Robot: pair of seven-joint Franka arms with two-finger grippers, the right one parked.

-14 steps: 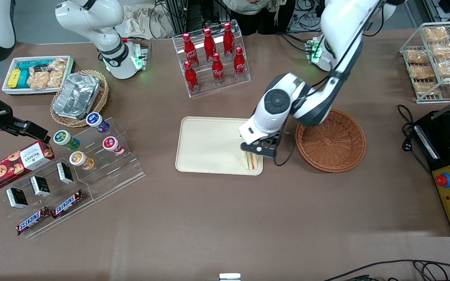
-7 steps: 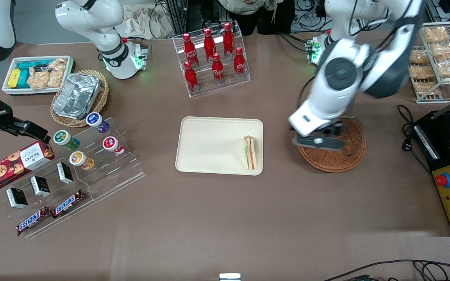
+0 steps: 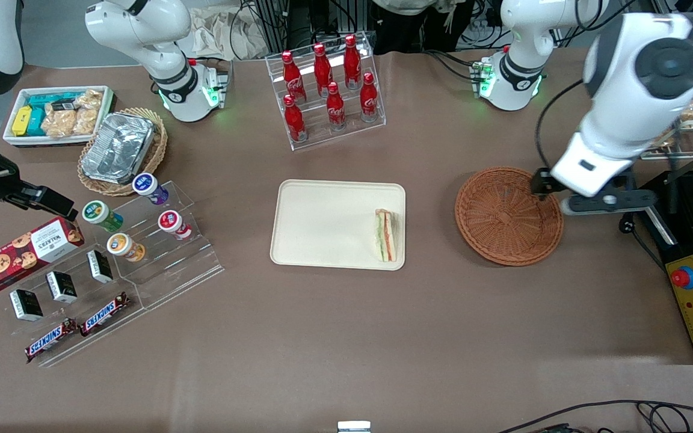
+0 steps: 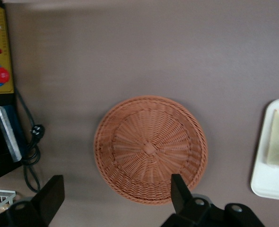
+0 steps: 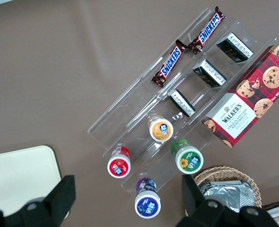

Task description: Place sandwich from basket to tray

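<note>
1. Sandwich (image 3: 385,235): small triangular wedge, pale soft bread with orange-red and green filling layers showing at the cut face. Lies flat on the tray, close against the rim nearest the basket, long axis running toward and away from the front camera.
2. Tray (image 3: 322,222): flat beige-cream rectangle, smooth, rounded corners, low raised rim. Bare apart from the wedge. Sits on the brown counter (image 3: 346,337) between the basket and a clear stepped stand of small cups (image 3: 160,240).
3. Basket (image 3: 508,216): round, shallow, reddish-brown woven wicker, radial weave out from a central knot. Nothing in it in either view. Just beside the tray, not touching.
4. Gripper (image 3: 590,201): black, two-fingered, on the white working arm. Raised above the counter at the basket's rim on the working arm's end, apart from every item. Fingers (image 4: 52,196) spread wide, nothing between them.
5. Key relation: sandwich well apart from the gripper, toward the parked arm's end, with the whole basket between them. No grasp pending, judging by the layout.
6. Task status, as a judgement: placement looks complete; only a retreat to rest appears left.
7. Handling note: soft bread and loose layers, likely to deform under a firm pinch; wicker rough and light, tray slick.
8. Also present: tiered clear rack of red bottles (image 3: 325,87), farther from the front camera than the tray.
</note>
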